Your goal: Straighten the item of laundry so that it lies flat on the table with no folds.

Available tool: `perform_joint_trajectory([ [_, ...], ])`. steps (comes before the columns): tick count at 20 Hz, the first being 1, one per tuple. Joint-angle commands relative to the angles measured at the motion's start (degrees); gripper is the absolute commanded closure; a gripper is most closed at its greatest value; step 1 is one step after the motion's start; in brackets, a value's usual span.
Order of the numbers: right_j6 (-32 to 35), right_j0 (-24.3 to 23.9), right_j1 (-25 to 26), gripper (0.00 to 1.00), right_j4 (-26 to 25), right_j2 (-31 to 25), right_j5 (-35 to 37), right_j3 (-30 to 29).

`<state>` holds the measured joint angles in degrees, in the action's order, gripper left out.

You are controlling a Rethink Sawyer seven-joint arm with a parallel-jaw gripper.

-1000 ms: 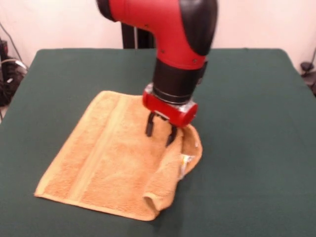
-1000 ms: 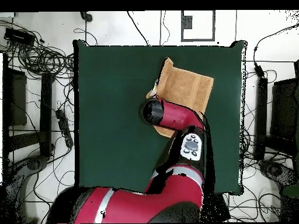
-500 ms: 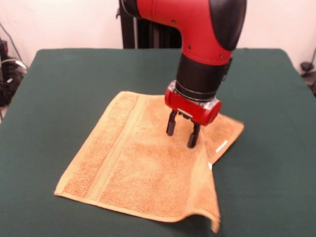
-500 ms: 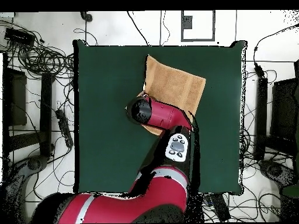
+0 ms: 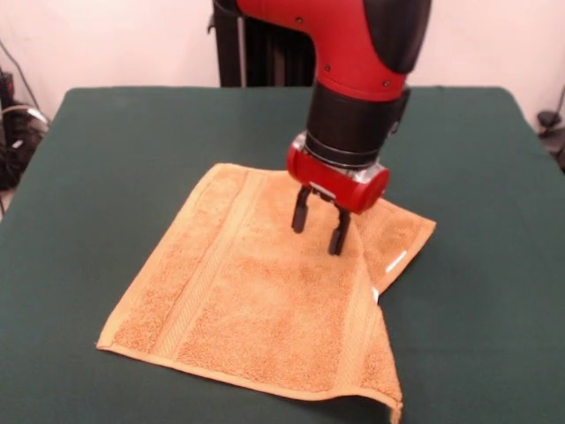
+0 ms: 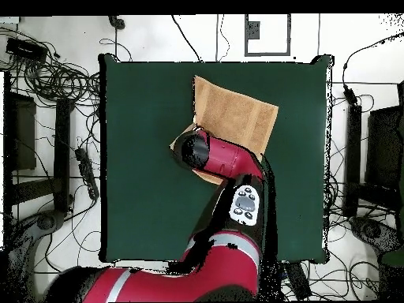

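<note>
The pincer hangs spread and empty over the towel, its two dark fingers pointing down with a clear gap between them; from the front view it seems to be just above the cloth rather than pressing into it, though contact is hard to rule out. The towel lies toward the middle of the green tabletop, mostly opened out, with its woven bands running along the left and right sides in the front view. One fault shows: along the edge by the small white tag a strip looks doubled over, leaving a stepped outline at that corner. In the overhead view the arm covers that side of the towel, so the fold cannot be checked there. I judge the spreading as nearly done and this as a pause between pulls. The next move likely calls for pinching the folded edge near the tag and drawing it outward, low over the tabletop.
</note>
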<state>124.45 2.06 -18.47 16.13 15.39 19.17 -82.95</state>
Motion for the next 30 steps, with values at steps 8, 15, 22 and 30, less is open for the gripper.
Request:
perform_joint_trajectory([
  [8, -9.27, -21.30, 4.92, 0.00, -13.88, -11.54, -2.97, 0.02],
  [15, -13.98, -31.12, 11.48, 0.00, -24.65, -17.29, -2.88, 7.92],
  [22, -7.67, -30.64, 12.92, 0.00, -29.79, -17.66, -2.80, 10.66],
  [30, -4.81, -29.26, 8.13, 0.00, -30.17, -18.59, 2.74, 7.81],
])
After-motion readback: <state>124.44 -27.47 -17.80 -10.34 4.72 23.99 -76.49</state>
